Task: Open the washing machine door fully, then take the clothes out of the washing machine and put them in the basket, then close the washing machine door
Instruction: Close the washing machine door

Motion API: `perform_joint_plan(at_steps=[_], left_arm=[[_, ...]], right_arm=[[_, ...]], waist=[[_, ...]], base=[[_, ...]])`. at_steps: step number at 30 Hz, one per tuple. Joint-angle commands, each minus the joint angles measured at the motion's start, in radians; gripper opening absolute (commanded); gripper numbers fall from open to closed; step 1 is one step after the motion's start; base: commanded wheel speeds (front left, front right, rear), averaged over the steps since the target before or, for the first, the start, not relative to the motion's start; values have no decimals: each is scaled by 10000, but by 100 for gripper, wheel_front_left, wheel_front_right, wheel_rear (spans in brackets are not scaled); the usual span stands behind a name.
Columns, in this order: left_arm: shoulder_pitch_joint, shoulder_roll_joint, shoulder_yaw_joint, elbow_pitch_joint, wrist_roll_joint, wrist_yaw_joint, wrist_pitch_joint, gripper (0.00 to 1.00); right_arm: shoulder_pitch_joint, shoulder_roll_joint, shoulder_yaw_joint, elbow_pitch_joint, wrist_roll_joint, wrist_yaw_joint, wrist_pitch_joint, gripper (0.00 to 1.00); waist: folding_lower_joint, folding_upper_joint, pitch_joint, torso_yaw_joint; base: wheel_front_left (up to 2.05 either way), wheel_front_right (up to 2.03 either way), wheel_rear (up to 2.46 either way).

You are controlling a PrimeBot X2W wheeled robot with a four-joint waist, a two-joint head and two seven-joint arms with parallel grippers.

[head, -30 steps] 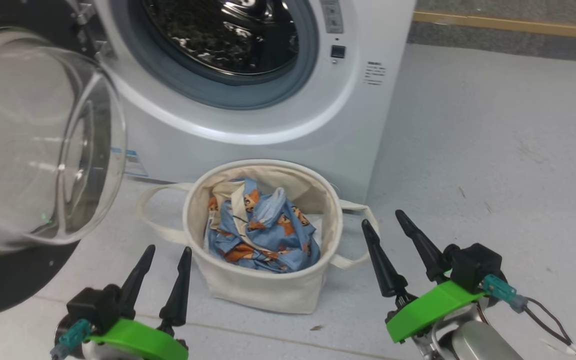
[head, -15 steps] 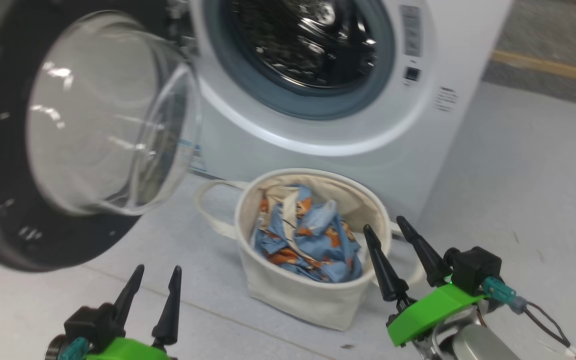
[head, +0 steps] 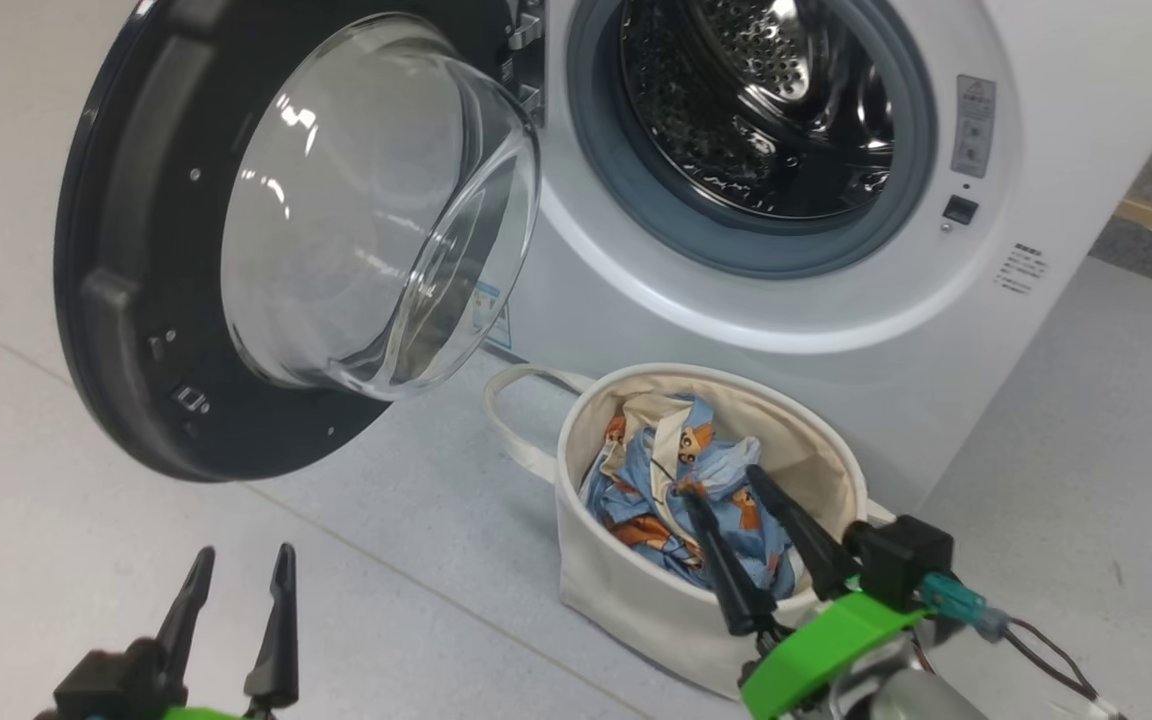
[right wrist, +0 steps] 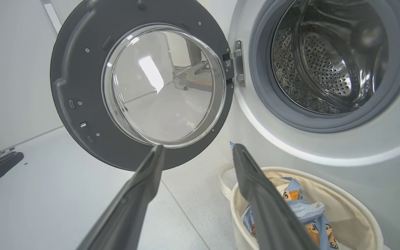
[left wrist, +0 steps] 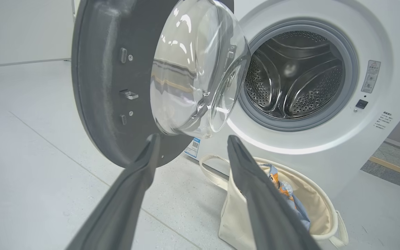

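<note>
Big round door (head: 146, 300), glossy black rim, domed clear glass, swung wide off hinge at left of opening, hanging over pale grey tiled floor (head: 86, 560). White front-loading washing machine (head: 786, 330) mouth open: grey rubber gasket, shiny perforated steel drum (head: 766, 110). Round cream canvas basket (head: 636, 600) on floor just beside machine front, light blue bear-print clothes (head: 656, 490) bunched soft inside. Bare floor around left gripper (head: 244, 550), clear of door's lower edge, fingers parted, nothing held. Over basket rim, right gripper (head: 723, 484) spread, nothing held either.

glossy steel drum (head: 766, 110), seemingly canvas basket (head: 631, 600)
</note>
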Motion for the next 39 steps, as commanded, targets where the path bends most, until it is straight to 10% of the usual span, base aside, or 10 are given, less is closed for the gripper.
perform_joint_plan(at_steps=[1, 23, 24, 39], left_arm=[[-243, 234, 537, -495, 106, 103, -117, 100], [198, 50, 1187, -1213, -137, 60, -119, 100], [121, 48, 1222, -1228, -286, -56, -89, 0], [-3013, 673, 3847, 474, -4266, -941, 1806, 0]], right_arm=[[-591, 3, 245, -233, 92, 10, -107, 100], [-1333, -137, 1050, 454, 726, 10, -358, 100], [-1314, -133, 1031, 455, 722, 10, -362, 100], [-817, -23, 607, 341, 557, 10, -384, 100]], waist=[[0, -1, 63, 63], [0, -1, 226, 160], [0, -1, 233, 155], [0, -1, 110, -48]], base=[[0, 0, 0], [0, 0, 0], [0, 0, 0], [0, 0, 0]])
